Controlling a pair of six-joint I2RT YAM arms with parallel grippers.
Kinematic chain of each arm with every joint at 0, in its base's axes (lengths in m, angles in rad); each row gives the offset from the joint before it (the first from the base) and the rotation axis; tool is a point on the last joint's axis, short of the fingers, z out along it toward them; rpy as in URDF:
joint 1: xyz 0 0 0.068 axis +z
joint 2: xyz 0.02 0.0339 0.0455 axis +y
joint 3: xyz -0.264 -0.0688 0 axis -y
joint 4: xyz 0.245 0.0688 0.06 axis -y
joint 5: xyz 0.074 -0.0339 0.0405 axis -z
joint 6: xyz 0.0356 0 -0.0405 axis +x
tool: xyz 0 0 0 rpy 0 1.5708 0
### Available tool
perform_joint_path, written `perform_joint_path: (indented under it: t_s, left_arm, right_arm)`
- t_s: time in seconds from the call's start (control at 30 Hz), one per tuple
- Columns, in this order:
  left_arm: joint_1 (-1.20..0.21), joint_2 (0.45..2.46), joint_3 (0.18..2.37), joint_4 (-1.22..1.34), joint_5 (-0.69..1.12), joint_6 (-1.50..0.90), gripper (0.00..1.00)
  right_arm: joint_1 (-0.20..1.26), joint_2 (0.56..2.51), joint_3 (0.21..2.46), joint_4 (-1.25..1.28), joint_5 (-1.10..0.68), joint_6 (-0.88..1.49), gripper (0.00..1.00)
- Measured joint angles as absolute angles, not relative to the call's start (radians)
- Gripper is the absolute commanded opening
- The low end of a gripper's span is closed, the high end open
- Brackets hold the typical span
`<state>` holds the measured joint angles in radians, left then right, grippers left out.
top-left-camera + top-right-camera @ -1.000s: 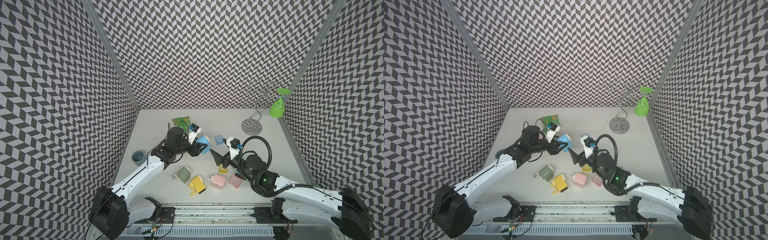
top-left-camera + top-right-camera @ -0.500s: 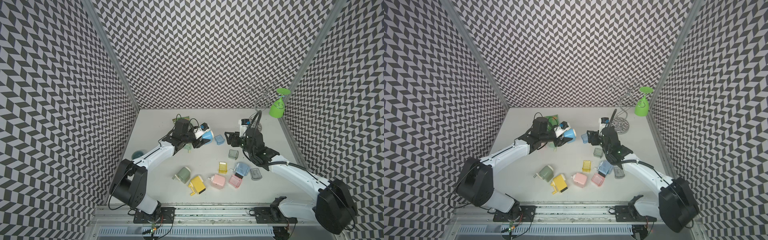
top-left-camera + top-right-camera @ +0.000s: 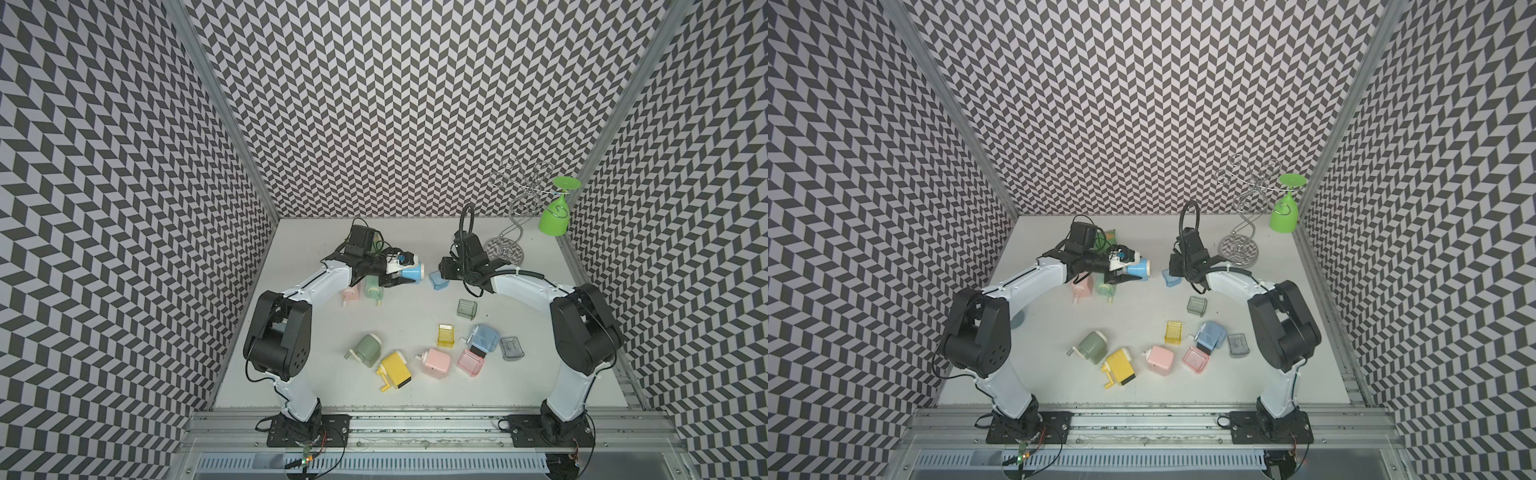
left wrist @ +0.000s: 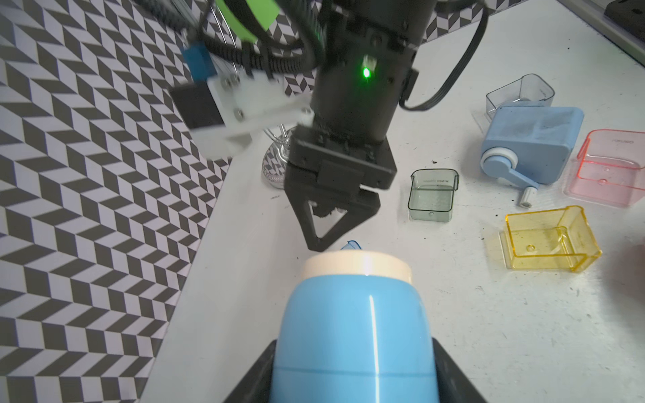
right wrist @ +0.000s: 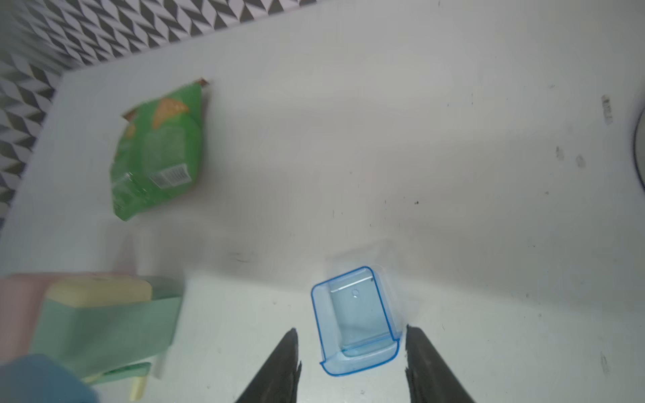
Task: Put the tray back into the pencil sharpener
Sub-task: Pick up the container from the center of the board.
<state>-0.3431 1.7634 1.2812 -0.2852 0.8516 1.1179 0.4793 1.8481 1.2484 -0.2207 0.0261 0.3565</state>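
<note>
The left gripper (image 3: 405, 273) is clamping a rounded blue pencil sharpener (image 3: 413, 273) while the right gripper (image 5: 352, 333), jaws parted, is straddling a clear blue tray (image 5: 356, 314).

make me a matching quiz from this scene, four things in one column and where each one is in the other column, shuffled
Things:
1. round blue sharpener
2. blue tray
3. green glass
4. green snack bag

Places:
a. hanging upside down from the wire rack
b. on the table, between the open fingers of the right gripper
c. clamped in the left gripper
d. lying flat on the table, in no gripper

Pairs: 1-c, 2-b, 3-a, 4-d
</note>
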Motion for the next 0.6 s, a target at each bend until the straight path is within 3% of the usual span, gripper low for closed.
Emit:
perform_joint_path:
  t_s: [0.33, 0.6]
  left_arm:
    - [-0.324, 1.811, 1.340, -0.349, 0.893, 1.219, 0.11]
    - [-0.324, 1.814, 1.340, -0.361, 0.905, 1.222, 0.10]
  right_arm:
    - [0.479, 1.980, 1.384, -0.277, 0.057, 0.053, 0.47]
    - [0.479, 2.063, 1.446, -0.338, 0.086, -0.056, 0.33]
